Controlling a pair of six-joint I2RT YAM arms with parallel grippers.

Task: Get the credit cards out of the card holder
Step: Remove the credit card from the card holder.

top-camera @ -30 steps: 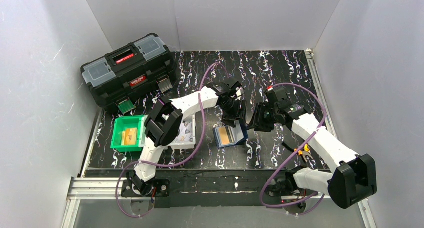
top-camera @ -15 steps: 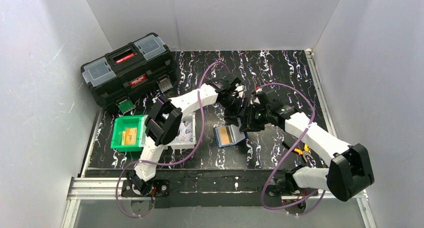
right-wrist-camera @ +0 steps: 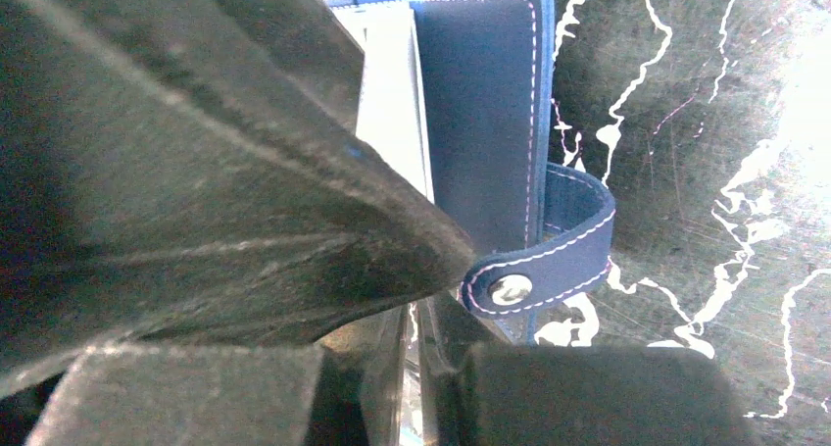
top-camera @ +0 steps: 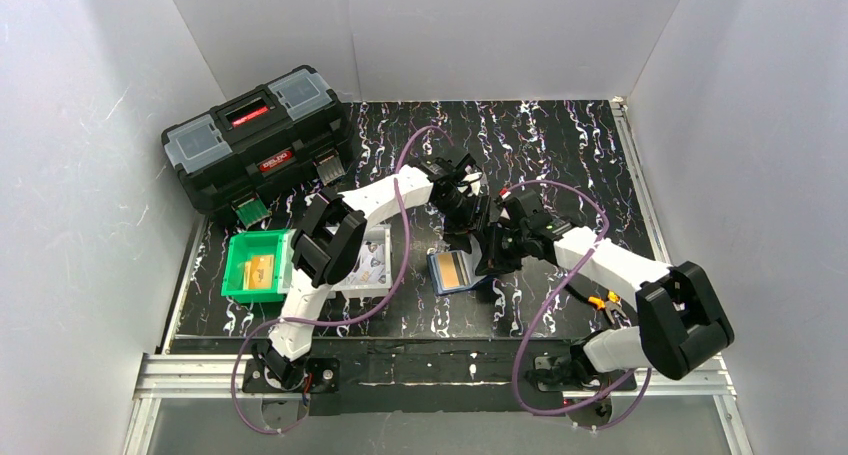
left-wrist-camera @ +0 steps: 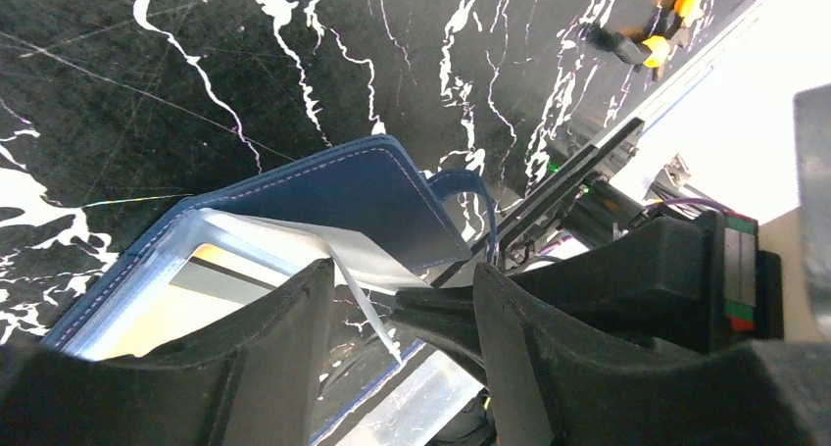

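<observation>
Nearest, beside the right arm's base: orange-handled pliers (top-camera: 604,302), lying on the black marbled table (top-camera: 560,145). Next, at mid-table: the card holder (top-camera: 458,272), navy blue, spread open and flat, one orange-tan credit card (top-camera: 453,268) showing inside its clear pocket. Its snap strap (right-wrist-camera: 549,260) curled off the outer edge, unfastened. Right gripper (top-camera: 488,255): down at the holder's right edge, its fingers close together around a thin pale leaf of the pocket; whether they actually pinched it could not be told. Left gripper (top-camera: 466,225): poised over the holder's far side, jaws parted and gripping nothing, a clear pocket leaf (left-wrist-camera: 358,289) running into the gap between them, with the right gripper's tip just beside it. Off to the left: a white tray (top-camera: 385,275) of printed slips (top-camera: 372,263), and touching it a green bin (top-camera: 232,265) containing another tan card (top-camera: 260,271). Farthest, back-left corner: a black toolbox (top-camera: 258,135) with grey lid compartments and red labels, closed.
</observation>
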